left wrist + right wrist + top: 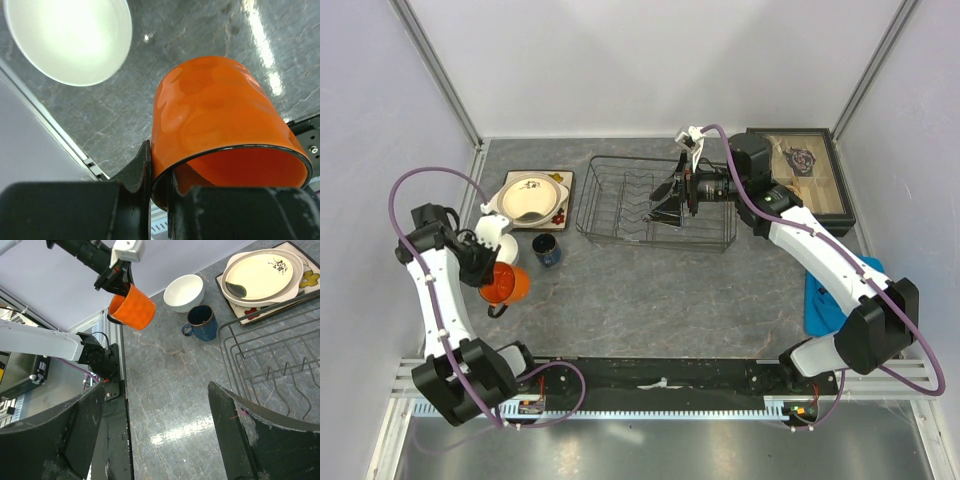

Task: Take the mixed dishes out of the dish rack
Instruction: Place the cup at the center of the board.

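As the left gripper (492, 272) clamps the rim of the orange cup (506, 284), the top view shows the cup held tilted above the table (660, 290). The white bowl (496, 236) sits just beyond the hand and the dark blue mug (547, 250) near its right. The right gripper (667, 203) hovers over the dish rack (620, 215), where no dish shows.

Left wrist view: one finger (144, 167) presses outside the cup wall, its partner inside.

Right wrist view: jaws spread wide, holding nothing. Far beyond them the square cream plate (309, 279) carries the round pale plate (260, 272).

The likely risk is that a one-sided rim pinch lets the tilted cup slip or topple on release. A careless set-down could also knock the bowl.
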You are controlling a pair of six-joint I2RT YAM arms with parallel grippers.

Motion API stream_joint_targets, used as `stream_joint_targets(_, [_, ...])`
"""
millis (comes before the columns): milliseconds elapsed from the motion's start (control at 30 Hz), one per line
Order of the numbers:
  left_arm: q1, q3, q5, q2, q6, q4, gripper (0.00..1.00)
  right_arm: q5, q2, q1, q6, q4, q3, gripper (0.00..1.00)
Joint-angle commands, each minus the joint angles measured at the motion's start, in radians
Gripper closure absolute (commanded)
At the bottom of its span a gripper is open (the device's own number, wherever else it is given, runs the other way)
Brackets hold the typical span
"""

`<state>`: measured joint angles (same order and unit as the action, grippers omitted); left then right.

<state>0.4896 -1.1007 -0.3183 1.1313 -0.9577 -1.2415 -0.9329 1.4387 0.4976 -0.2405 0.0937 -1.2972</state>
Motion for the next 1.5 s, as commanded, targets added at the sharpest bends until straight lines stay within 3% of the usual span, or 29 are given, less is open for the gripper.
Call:
stream_joint_targets(0, [0.01, 0.054, 0.067, 0.022, -0.073, 0.074, 0.98, 0.006, -0.029, 0.002, 0.024, -0.008, -0.048, 0.09])
stream_joint_targets(567, [0.07, 0.136, 0.252, 0.162, -0.139, 0.257, 0.98, 0.014, -0.018, 0.001, 0.033, 0.003, -0.048, 0.07])
stream_joint_targets(1467, [0.093, 0.064, 0.275, 0.371, -0.141, 0.28, 0.96, 0.029, -0.034, 0.002, 0.06, 0.017, -0.036, 0.06])
